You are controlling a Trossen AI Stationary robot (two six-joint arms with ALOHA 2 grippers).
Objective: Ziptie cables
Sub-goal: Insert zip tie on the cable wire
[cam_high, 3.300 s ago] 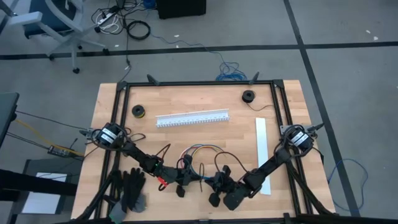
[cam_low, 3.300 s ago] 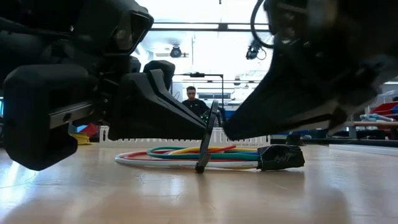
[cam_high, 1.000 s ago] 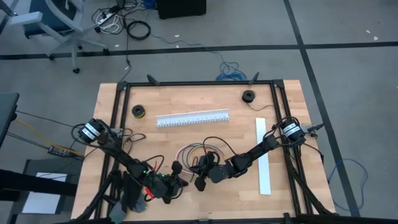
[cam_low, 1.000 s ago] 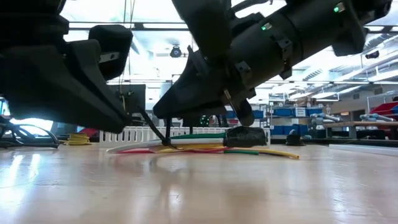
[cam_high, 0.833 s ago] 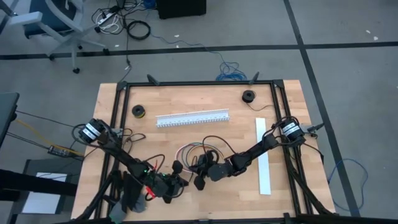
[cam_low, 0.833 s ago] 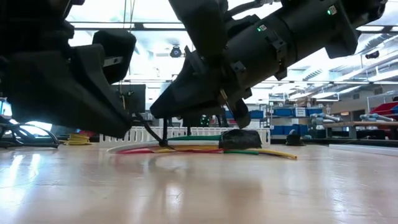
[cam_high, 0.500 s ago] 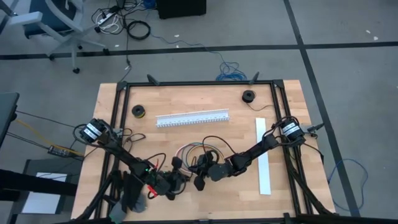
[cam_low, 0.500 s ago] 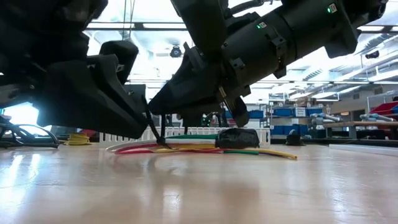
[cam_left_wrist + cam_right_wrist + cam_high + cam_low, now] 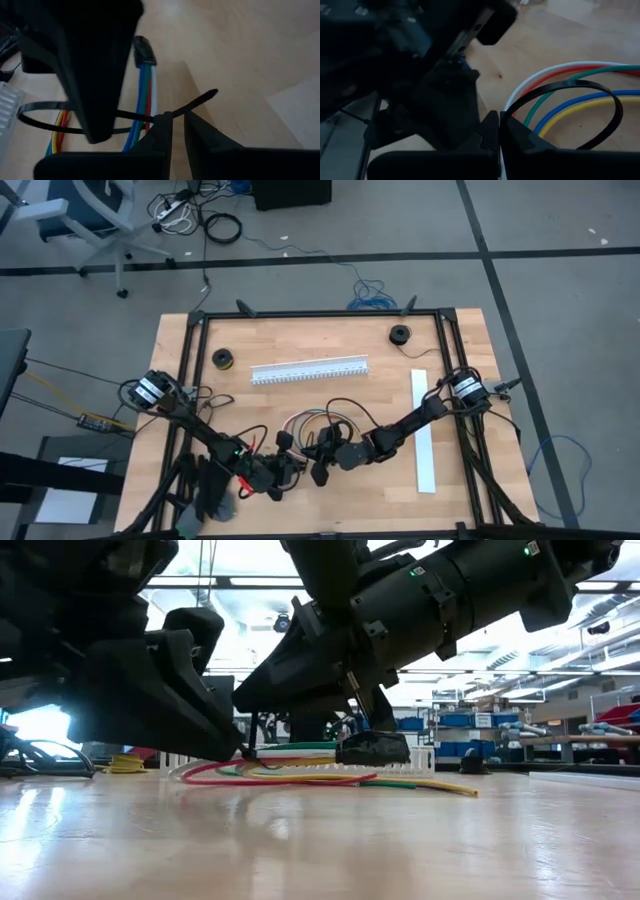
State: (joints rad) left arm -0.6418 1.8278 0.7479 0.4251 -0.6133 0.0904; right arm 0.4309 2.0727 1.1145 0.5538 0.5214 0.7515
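In the lower middle of the high view, the two dark arms meet over the bundle of thin coloured wires (image 9: 318,423) (red, green, blue, yellow and white), which lies on the pale wooden table (image 9: 330,395) just below the long white slotted plastic channel (image 9: 309,370). A thin black plastic zip tie (image 9: 75,118) is already looped around the wires; in the left wrist view its loop crosses the bundle at the left of the frame and its free tail points to the upper right. The left gripper (image 9: 178,131) is at this tail, with a small gap still between its two dark fingers. The right gripper (image 9: 500,131) is closed, and in its own view its fingertips seem to pinch the black loop where it passes over the wires, though I cannot see the contact exactly. In the low view the cables rest on the table at the centre, with the small dark plug end (image 9: 373,748) raised a little under the right arm. I judge that the step in hand is tightening the tie. The loop is still wide, so the next move calls for pulling the tail away from the bundle while the other gripper keeps the loop and the wires steady.
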